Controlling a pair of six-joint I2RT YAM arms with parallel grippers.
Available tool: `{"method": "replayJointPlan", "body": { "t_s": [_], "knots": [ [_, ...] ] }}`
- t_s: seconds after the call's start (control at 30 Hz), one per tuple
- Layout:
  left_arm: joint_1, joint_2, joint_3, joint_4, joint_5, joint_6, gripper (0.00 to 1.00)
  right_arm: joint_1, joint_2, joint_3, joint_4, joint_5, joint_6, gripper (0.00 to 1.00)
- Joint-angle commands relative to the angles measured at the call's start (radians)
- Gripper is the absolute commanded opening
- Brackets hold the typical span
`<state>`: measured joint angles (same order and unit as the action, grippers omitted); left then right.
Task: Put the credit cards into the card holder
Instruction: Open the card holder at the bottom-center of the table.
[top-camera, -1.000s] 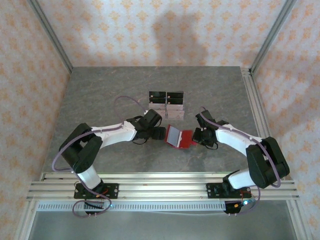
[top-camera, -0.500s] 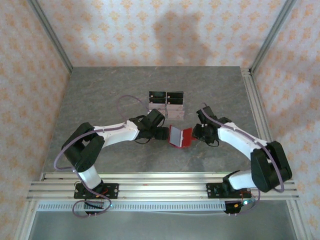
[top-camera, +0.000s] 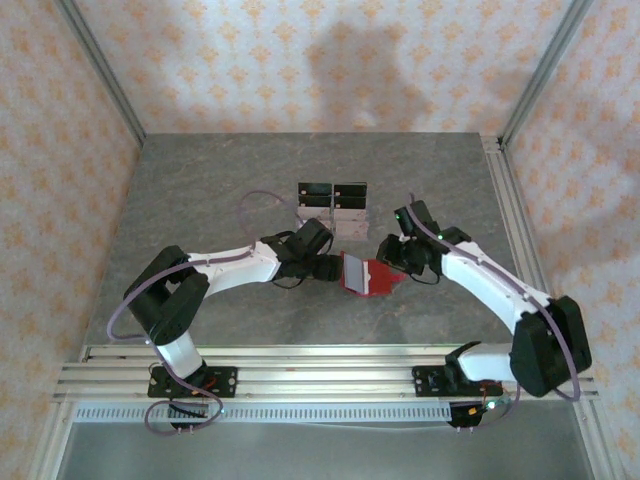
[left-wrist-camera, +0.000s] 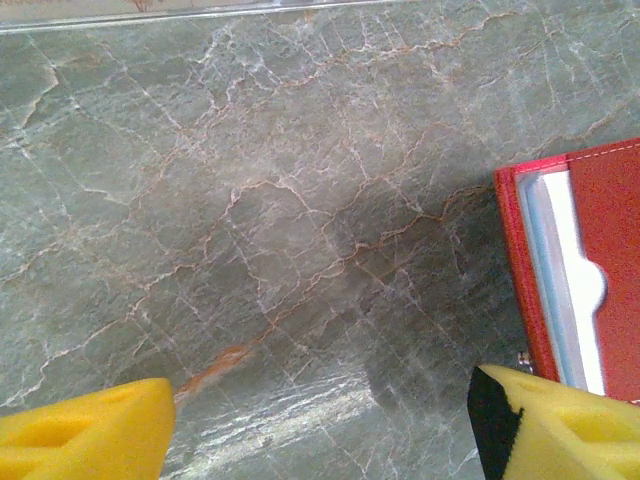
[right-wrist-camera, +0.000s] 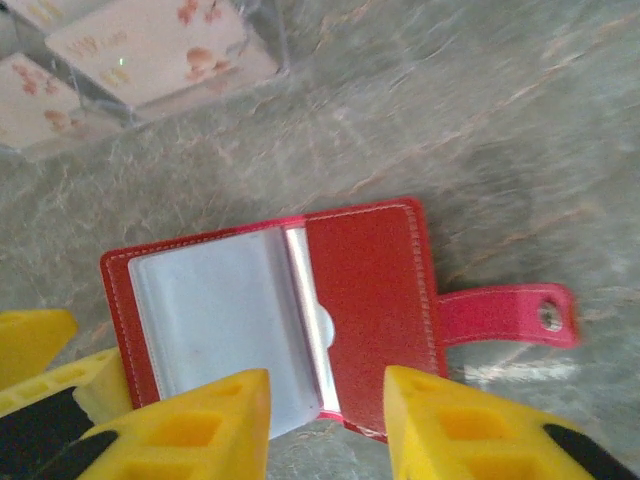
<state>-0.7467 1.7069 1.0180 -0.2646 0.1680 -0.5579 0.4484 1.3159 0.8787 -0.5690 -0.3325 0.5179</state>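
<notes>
The card holder lies open. The left pincer and right pincer stand apart, empty. Next, I think: grab a credit card.

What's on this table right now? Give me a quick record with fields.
Card holder: red, lying open on the grey table
Left gripper: open, beside the holder's edge
Right gripper: open, above the holder
Cards: pale, in the clear stand farther back

red card holder spread open
</notes>
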Motion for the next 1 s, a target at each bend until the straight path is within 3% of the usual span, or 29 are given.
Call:
{"method": "replayJointPlan", "body": {
  "t_s": [0.0,0.37,0.5,0.97],
  "knots": [
    [-0.012,-0.003,0.028,-0.002,-0.004,0.009,0.79,0.012,0.058,-0.033,0.097,-0.064,0.020,0.29],
    [-0.010,-0.029,0.032,-0.042,-0.063,0.018,0.79,-0.014,0.297,-0.184,0.269,-0.039,0.058,0.18],
    [-0.008,-0.062,0.018,-0.053,-0.112,0.055,0.79,-0.013,0.304,-0.208,0.287,-0.036,0.065,0.17],
    [-0.007,-0.062,0.042,-0.026,-0.115,0.062,0.80,-0.016,0.342,-0.222,0.306,-0.030,0.062,0.17]
  ]
}}
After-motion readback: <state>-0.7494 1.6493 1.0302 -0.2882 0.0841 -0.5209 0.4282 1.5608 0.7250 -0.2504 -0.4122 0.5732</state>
